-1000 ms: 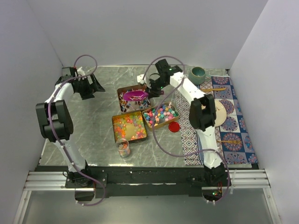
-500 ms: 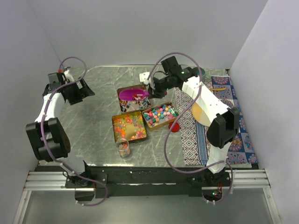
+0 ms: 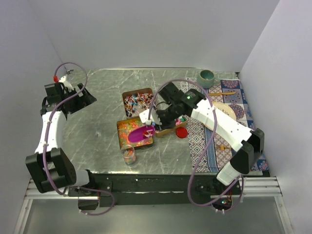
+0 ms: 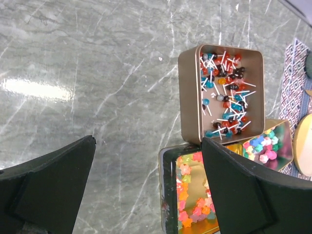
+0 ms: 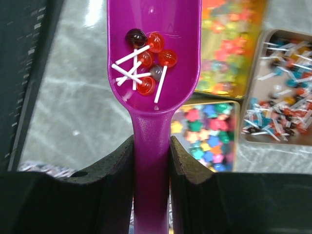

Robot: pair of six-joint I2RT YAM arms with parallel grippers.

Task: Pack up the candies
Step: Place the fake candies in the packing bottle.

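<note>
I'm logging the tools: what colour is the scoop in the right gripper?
Magenta-purple; the scoop shows best in the right wrist view.

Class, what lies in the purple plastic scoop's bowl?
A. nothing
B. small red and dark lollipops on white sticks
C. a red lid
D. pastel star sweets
B: the right wrist view shows small red and dark lollipops lying in the purple plastic scoop held by the right gripper.
</note>
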